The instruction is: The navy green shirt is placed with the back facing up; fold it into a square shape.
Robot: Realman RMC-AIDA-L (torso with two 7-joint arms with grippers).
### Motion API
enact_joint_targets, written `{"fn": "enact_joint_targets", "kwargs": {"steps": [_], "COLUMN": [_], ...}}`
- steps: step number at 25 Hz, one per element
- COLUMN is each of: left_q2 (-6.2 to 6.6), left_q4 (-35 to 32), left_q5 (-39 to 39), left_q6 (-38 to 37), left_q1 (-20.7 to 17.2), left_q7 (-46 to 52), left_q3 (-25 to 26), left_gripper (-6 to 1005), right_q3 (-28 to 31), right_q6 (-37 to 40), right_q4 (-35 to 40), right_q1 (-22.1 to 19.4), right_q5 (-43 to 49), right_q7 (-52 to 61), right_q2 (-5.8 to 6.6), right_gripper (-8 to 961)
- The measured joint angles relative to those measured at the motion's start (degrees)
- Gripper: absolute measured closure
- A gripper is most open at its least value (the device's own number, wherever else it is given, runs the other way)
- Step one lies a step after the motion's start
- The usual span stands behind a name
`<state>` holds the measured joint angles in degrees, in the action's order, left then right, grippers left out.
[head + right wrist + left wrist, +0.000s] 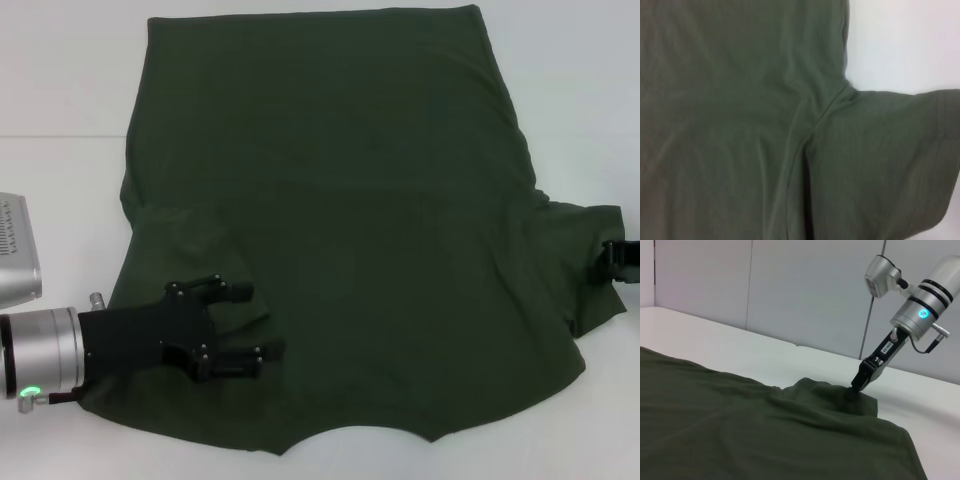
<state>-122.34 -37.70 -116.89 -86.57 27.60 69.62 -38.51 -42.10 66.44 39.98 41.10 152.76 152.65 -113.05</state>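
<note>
The left gripper [250,322] lies low over the near left part of the shirt, its black fingers spread wide apart, one above and one below, with nothing caught between them. Under it the left sleeve looks already turned inward onto the body of the large, plain dark olive-green short-sleeved T-shirt [350,230], which is spread flat on the white surface [60,180], neckline toward the robot and hem at the far side.

The right gripper [855,388] is at the outer edge of the right sleeve, tip down on the cloth; whether it is pinching the fabric or only touching it I cannot tell. That sleeve lies out flat to the side, unfolded.

To my eye the job is early: one side tucked, the other waiting. To do it well, the right gripper should take the sleeve hem with a firm pinch of both layers, lift only enough to clear the surface, and carry it straight inward so the crease runs parallel to the shirt's side. The left gripper would do best to lift clear without dragging the tucked sleeve.

No brand, label or print shows on the shirt; a small label on the right gripper's body is too tiny to read.
</note>
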Motion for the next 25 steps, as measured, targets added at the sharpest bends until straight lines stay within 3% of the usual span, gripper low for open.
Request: {"fn": "enact_joint_targets", "kwargs": {"steps": [3, 9, 25], "left_q2": [-0.02, -0.09, -0.12], "left_q4": [0.0, 0.0, 0.0], "left_q5": [0.02, 0.06, 0.26], "left_q6": [0.0, -0.01, 0.0], "left_q1": [0.0, -0.04, 0.0], "left_q7": [0.0, 0.14, 1.25], "left_q3": [0.02, 0.01, 0.62], "left_gripper": [112, 111, 111], "right_q3": [0.0, 0.0, 0.61], "right_q6": [0.0, 0.39, 6.74], "right_q4": [0.06, 1.37, 13.29], "right_q1": [0.02, 0.04, -0.8], "right_q5": [0.0, 0.0, -0.46], "right_q7": [-0.11, -0.66, -1.96], "right_q2": [0.06, 0.4, 0.86], "right_gripper": [920, 941, 942]}}
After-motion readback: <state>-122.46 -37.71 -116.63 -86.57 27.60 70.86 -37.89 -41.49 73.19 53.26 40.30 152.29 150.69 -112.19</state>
